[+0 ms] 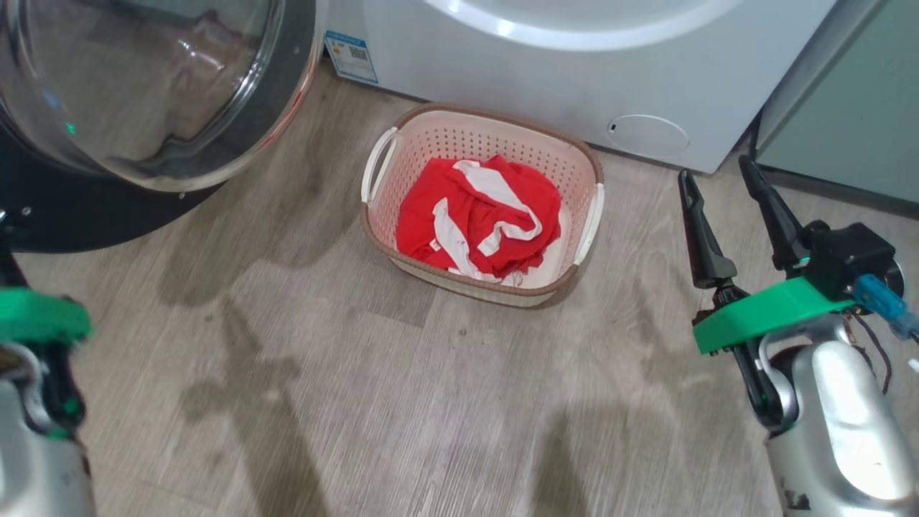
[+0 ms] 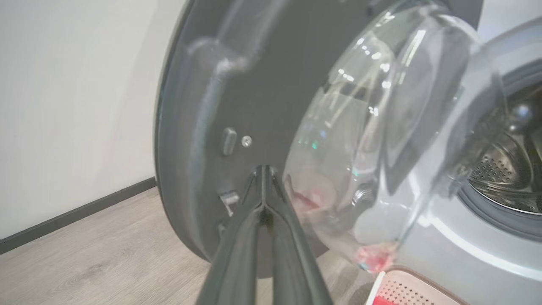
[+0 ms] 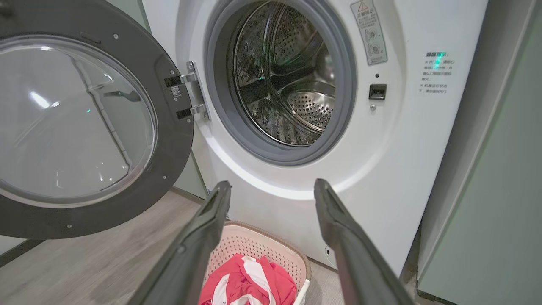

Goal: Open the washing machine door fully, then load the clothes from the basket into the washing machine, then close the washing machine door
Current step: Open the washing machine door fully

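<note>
The washing machine (image 1: 546,79) (image 3: 406,140) stands ahead, its metal drum (image 3: 288,80) bare. Its door (image 1: 151,86) (image 3: 80,123) (image 2: 237,110) is swung wide to the left on its hinge. On the floor before the machine sits the basket (image 1: 482,203) (image 3: 254,250), holding the clothes (image 1: 477,215) (image 3: 250,284), a red and white bundle. My left gripper (image 2: 264,169) is shut, its tips against the door's dark inner rim. My right gripper (image 1: 721,176) (image 3: 271,186) is open and empty, to the right of the basket and pointed at the machine's front.
A pale green cabinet (image 1: 847,100) (image 3: 499,169) stands close on the machine's right. A white wall with a dark skirting board (image 2: 72,216) lies behind the door. Wood-look floor (image 1: 402,402) stretches between me and the basket.
</note>
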